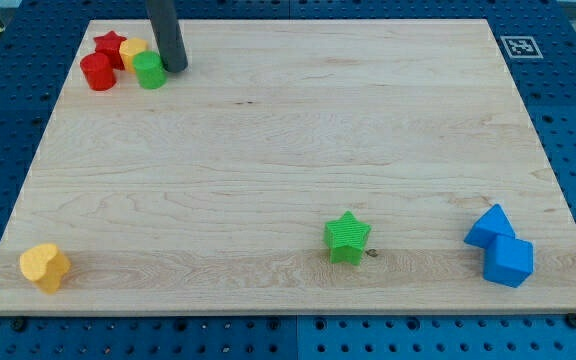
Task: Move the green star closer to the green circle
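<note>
The green star (347,237) lies on the wooden board at the view's lower middle-right. The green circle (150,70), a short cylinder, stands at the view's top left in a tight cluster with other blocks. My tip (174,67) rests on the board just to the right of the green circle, close to it or touching it; I cannot tell which. The tip is far from the green star, which lies down and to the right across the board.
A red star (109,45), a red cylinder (98,72) and a yellow block (132,51) crowd the green circle. A yellow heart (45,266) sits at the lower left. Two blue blocks (501,247) sit at the lower right. A marker tag (519,45) lies off the board's top right corner.
</note>
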{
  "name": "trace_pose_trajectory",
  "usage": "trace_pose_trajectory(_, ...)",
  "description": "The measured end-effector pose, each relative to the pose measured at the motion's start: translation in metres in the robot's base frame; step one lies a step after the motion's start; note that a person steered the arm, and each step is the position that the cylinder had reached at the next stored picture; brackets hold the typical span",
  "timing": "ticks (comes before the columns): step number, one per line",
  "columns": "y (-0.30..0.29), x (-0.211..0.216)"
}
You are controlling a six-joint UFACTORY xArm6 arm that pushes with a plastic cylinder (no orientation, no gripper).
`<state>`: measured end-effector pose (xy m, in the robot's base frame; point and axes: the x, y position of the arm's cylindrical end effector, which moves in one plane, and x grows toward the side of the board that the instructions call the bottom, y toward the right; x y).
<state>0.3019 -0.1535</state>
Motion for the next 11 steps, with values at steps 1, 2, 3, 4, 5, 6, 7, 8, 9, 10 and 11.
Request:
trace_pose_trajectory(1,0.042,0.054)
trace_pose_trajectory(2,0.097,0.115)
trace_pose_trajectory(3,0.159,0.172)
trace_pose_trajectory(4,0.211,0.191)
trace_pose_trajectory(5,0.212,0.185)
trace_pose_trajectory(6,0.236,0.248)
trace_pose_trajectory(7,0.236,0.248)
trace_pose_trajectory(8,0.242,0.262)
trace_pose_trajectory(9,0.245,0.303)
trace_pose_trajectory(10,0.245,0.303)
trace_pose_trajectory(11,0.243,0.303)
